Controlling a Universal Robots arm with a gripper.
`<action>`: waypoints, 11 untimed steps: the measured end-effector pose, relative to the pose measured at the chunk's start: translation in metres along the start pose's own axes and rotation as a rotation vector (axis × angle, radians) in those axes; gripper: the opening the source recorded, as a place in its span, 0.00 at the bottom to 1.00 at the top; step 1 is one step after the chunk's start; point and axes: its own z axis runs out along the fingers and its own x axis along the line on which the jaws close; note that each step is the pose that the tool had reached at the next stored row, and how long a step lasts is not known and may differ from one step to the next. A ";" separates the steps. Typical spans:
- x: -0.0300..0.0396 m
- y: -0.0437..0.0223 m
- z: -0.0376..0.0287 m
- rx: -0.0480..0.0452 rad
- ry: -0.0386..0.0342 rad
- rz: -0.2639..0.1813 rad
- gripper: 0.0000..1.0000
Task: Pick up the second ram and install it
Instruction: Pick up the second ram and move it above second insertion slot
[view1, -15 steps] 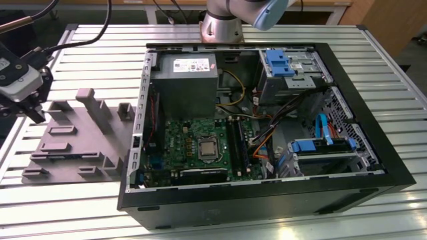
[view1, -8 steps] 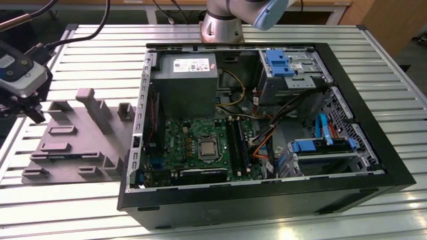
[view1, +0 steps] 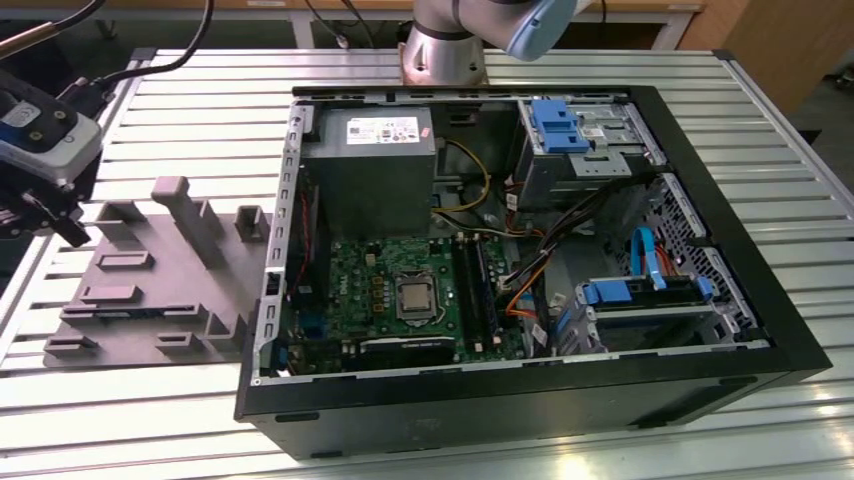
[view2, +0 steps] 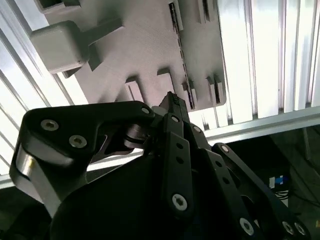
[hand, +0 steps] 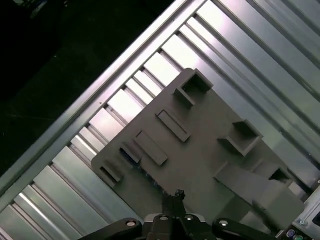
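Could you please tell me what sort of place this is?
Probably a robotics lab or assembly test bench: an open computer case sits on a slatted aluminium table, beside a grey fixture plate, with a robot arm's base nearby.

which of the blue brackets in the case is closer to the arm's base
The upper blue bracket in the exterior view, sitting just under the arm's base. The other blue bracket sits lower, by the opposite wall of the case.
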 end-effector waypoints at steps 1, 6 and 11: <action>0.0000 0.0000 0.0000 -0.0005 0.0008 -0.020 0.11; 0.0000 0.0000 0.0001 -0.0042 0.0075 -0.171 0.11; 0.0000 0.0000 0.0002 -0.0061 0.0111 -0.250 0.11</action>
